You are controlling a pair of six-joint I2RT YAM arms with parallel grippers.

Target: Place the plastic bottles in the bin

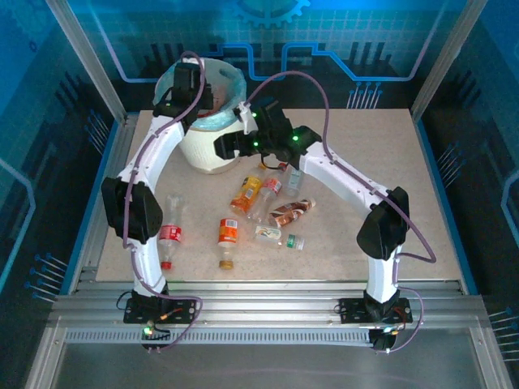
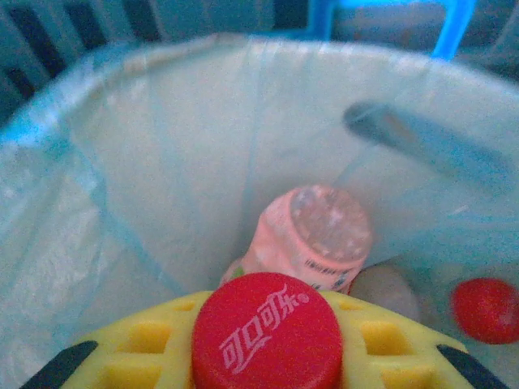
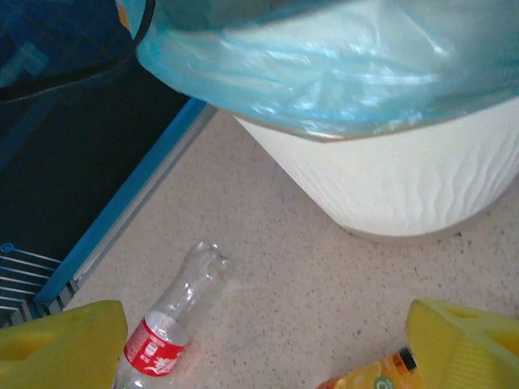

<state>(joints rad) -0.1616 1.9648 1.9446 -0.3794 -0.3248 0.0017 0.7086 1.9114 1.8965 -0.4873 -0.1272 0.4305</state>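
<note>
Left gripper point(image 1: 188, 83) hangs over bin point(image 1: 212, 154), back-left on table point(image 1: 389, 162). Its jaws are pinched tight on red-cap bottle point(image 2: 267, 324) at the neck, cap facing the wrist camera between yellow fingers point(image 2: 138, 344). It's held above the opening, likely so it drops straight in on release. The bottle's body is hidden under cap and fingers, so label and crushing can't be told.

Already inside the bin, pink bottle point(image 2: 312, 235) leans against liner point(image 2: 146, 162). Red blob point(image 2: 484, 309) at lower right is probably another cap, but too blurred to say. The bin floor is not readable.

On the table at left, red-label bottle point(image 1: 169, 235) lies alone beside the left arm. Next over, orange bottle point(image 1: 228, 239) lies flat.

Right gripper point(image 1: 233, 146) sits well above the table, just beside the bin's front wall. Its jaws are wide with nothing between them, and the wrist view has bottles on the table beyond the gap. It's probably staged for the next pick. An orange label is cut off at that view's bottom edge; which orange bottle it is, I can't tell.

Right of centre is a loose heap:
- second orange bottle point(image 1: 246, 193)
- brown crushed bottle point(image 1: 290, 212)
- green-cap bottle point(image 1: 280, 237)
- a few clear ones

These overlap and sit partly under the right arm, so the count is unsure.
</note>
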